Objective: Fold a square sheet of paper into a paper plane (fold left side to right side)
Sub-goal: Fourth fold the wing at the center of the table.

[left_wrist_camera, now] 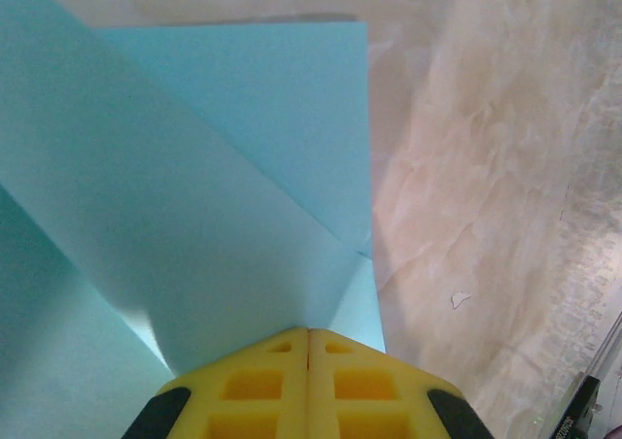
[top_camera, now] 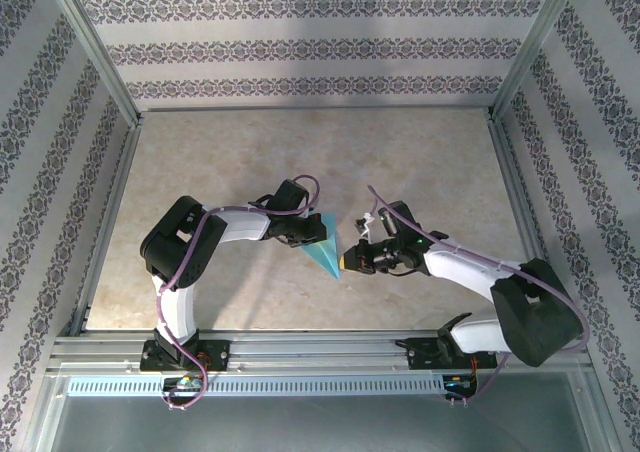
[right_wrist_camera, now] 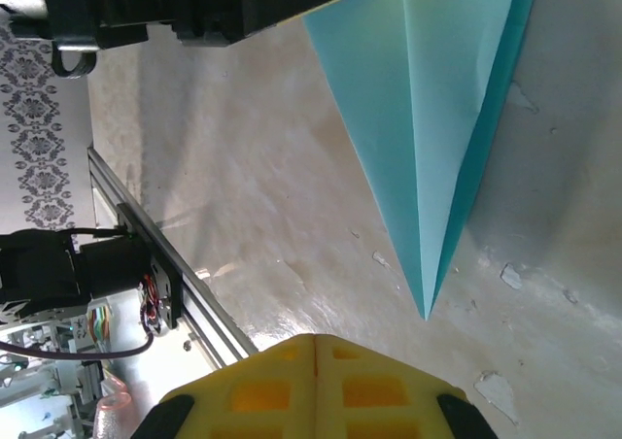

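Clearly, both jaws were closed;
left gripper (left_wrist_camera: 308, 337) pinched the paper plane (top_camera: 324, 248) (wide end); right gripper (right_wrist_camera: 316, 347) held nothing, near its tip.

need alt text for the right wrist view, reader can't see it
A folded turquoise paper lies on a beige table, its sharp tip pointing at the right gripper, whose yellow fingers are shut just short of it. The black left arm reaches the paper's wide end at the top.

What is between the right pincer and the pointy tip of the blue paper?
Only bare table with tiny white flecks separates right pincer and blue paper, in the right wrist view.
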Robot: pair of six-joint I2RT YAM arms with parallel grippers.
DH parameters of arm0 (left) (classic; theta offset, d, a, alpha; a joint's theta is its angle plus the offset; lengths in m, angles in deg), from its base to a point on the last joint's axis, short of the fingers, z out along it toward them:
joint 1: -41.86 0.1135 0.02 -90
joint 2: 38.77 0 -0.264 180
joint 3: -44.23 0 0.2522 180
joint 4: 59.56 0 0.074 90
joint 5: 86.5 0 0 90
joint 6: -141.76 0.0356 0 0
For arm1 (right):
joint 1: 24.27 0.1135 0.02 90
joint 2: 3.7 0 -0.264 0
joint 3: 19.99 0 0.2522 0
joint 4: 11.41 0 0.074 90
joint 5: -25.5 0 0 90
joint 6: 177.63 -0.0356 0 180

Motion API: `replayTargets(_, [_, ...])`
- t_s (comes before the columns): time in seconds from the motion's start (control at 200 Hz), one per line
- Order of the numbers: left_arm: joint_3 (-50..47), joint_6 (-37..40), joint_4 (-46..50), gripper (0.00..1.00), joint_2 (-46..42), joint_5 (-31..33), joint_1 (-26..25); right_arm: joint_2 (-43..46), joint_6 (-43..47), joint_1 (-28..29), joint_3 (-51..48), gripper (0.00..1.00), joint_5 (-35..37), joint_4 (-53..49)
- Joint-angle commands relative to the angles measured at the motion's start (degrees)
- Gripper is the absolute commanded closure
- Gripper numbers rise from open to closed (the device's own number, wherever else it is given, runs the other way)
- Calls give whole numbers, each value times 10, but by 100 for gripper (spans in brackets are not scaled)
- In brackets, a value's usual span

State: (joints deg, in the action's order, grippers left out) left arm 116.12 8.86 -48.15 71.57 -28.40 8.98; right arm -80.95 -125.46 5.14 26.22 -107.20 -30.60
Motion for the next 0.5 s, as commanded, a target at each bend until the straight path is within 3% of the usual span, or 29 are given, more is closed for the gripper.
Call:
replayTargets(0.0, [-17, -5, 40, 100, 4, 37, 9, -38, -11, 11, 28, 100, 26, 27])
replayTargets(0.26, [-15, -4, 43, 100, 4, 36, 8, -142, -34, 39, 79, 100, 78, 76])
replayTargets(0.495, [-14, -4, 44, 100, 4, 35, 8, -181, -32, 38, 95, 100, 104, 70])
